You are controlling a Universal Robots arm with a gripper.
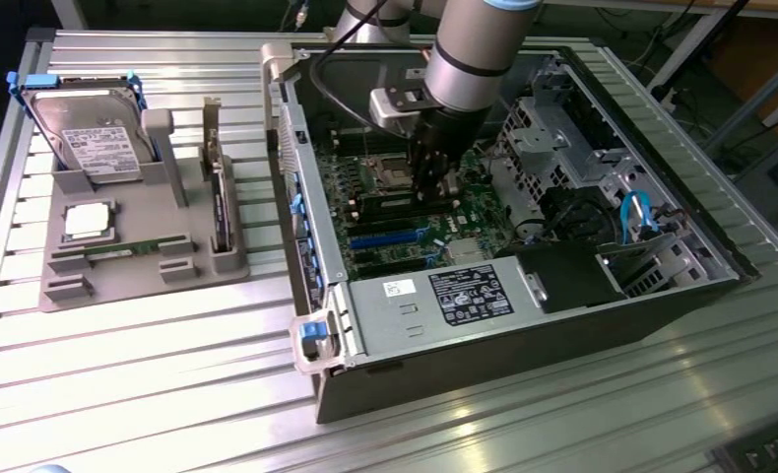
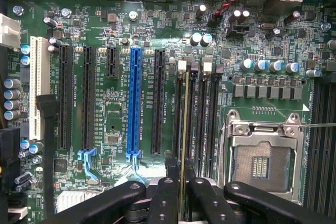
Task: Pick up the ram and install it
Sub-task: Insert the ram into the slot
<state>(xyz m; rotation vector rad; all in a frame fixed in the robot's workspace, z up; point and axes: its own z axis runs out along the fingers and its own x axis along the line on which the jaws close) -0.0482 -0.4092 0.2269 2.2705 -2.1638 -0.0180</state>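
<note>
Gripper (image 2: pixel 182 184) narrow, clamped on ram (image 2: pixel 185 124). Ram edge-on between fingers, long axis running straight ahead of gripper, parallel with memory slots (image 2: pixel 202 124) on motherboard (image 2: pixel 113 108). Seated or not: cannot tell.

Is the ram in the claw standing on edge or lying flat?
On edge: the ram shows as a thin line between the claw fingers, along a memory slot. Seated: cannot tell.

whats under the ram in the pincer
The ram, gripped edge-on by the pincer, stands over the black memory slots on the green motherboard. The slot right beneath it is covered by the ram, so seating cannot be told.
</note>
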